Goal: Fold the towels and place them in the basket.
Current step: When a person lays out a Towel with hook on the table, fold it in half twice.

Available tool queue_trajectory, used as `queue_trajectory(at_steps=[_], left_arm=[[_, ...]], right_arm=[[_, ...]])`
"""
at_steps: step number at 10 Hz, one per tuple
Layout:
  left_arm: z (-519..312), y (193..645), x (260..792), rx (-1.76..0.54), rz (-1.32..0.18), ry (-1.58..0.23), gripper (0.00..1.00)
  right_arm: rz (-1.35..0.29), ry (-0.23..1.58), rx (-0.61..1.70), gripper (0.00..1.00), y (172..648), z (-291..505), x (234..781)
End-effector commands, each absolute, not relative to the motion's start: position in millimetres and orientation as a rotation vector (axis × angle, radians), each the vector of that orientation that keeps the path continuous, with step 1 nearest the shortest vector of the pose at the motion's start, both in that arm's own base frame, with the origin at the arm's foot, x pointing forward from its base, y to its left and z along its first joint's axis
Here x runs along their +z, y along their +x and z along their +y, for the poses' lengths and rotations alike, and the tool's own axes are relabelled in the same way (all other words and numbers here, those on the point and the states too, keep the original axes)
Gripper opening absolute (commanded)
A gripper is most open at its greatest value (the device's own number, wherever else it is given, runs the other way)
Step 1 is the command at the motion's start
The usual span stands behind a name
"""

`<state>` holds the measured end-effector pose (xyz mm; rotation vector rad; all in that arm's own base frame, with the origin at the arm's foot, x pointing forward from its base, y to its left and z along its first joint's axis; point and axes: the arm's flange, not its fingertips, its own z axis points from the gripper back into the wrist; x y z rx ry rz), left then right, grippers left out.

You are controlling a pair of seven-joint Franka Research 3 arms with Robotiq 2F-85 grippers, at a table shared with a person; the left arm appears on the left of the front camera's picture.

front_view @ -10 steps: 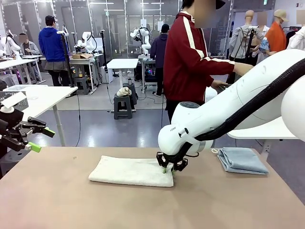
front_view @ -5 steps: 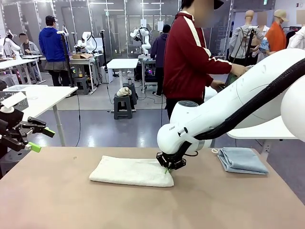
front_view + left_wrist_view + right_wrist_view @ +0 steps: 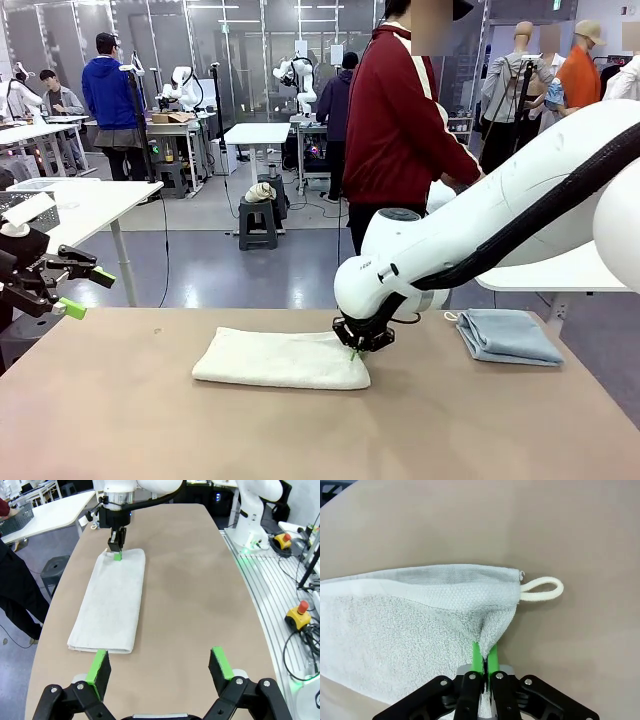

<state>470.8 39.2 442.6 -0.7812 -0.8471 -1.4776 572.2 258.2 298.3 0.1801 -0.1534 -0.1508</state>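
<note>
Hanging loop (image 3: 542, 590) on cream towel (image 3: 405, 625), folded blue towel (image 3: 508, 336) aside

Right gripper (image 3: 484, 655) pinching cream towel (image 3: 395, 625) edge, hanging loop (image 3: 542, 590)

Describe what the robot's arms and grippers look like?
The right arm is smooth, rounded and white, with a black cable sleeve along it. Each gripper is black metal linkage with two fingers tipped in bright green pads: left gripper, right gripper.
</note>
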Motion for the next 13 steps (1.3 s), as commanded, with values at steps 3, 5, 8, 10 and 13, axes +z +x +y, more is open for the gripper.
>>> queue_trajectory(at_steps=[3, 5, 8, 10, 13], left_arm=[[39.2, 470.5, 443.2, -1.478, -0.849, -0.781, 1.00], [39.2, 470.5, 443.2, -1.478, -0.849, -0.781, 1.00], [39.2, 470.5, 443.2, -1.478, -0.849, -0.781, 1.00], [39.2, 470.5, 443.2, -1.478, -0.849, -0.781, 1.00], [39.2, 470.5, 443.2, -1.478, -0.849, -0.781, 1.00]], right_arm=[[-0.173, 0.187, -0.073, 0.00, 572.5, 227.6, 311.0], [-0.166, 0.177, -0.057, 0.00, 570.4, 228.5, 319.7], [-0.231, 0.137, -0.008, 0.00, 567.6, 245.5, 360.8], [-0.248, 0.090, 0.031, 0.00, 568.7, 271.8, 390.4], [-0.193, 0.055, 0.016, 0.00, 578.5, 330.2, 406.6]])
